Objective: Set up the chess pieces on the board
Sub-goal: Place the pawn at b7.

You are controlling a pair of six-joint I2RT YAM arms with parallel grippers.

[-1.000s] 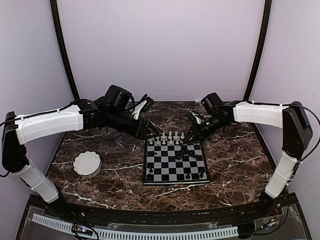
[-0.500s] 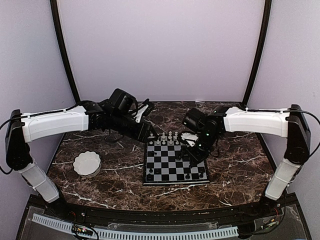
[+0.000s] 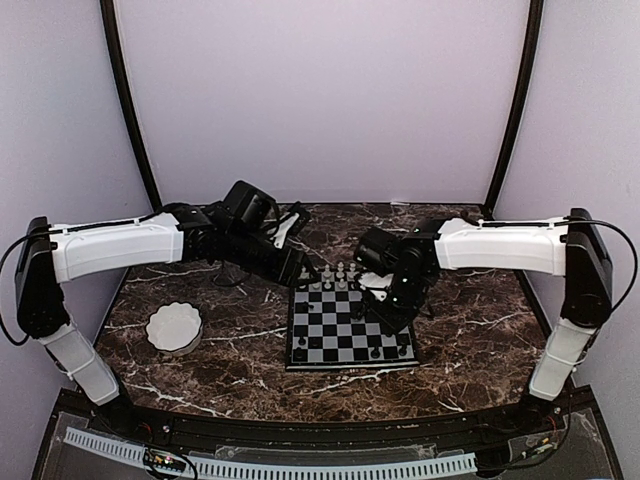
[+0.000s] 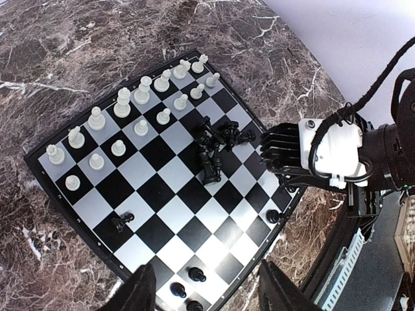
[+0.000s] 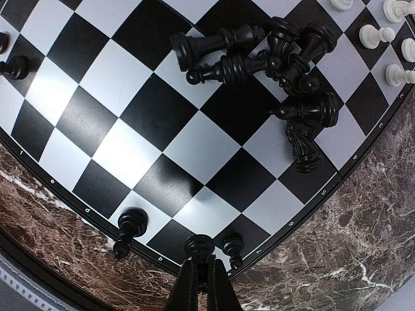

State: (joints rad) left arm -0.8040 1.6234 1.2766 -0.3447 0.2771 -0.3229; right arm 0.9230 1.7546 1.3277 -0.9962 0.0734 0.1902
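At the edge of the board (image 5: 162, 110), a black piece (image 5: 199, 247) is pinched by the right hand (image 5: 198, 271); the left hand (image 4: 207, 275) is held spread above the board.

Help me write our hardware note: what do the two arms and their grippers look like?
The left arm and right arm have white shells between black joints, with thin black cables looped alongside. The right gripper is black with a ribbed body and a white block behind it; the left gripper has black fingers. No markings on the arms or grippers are legible.
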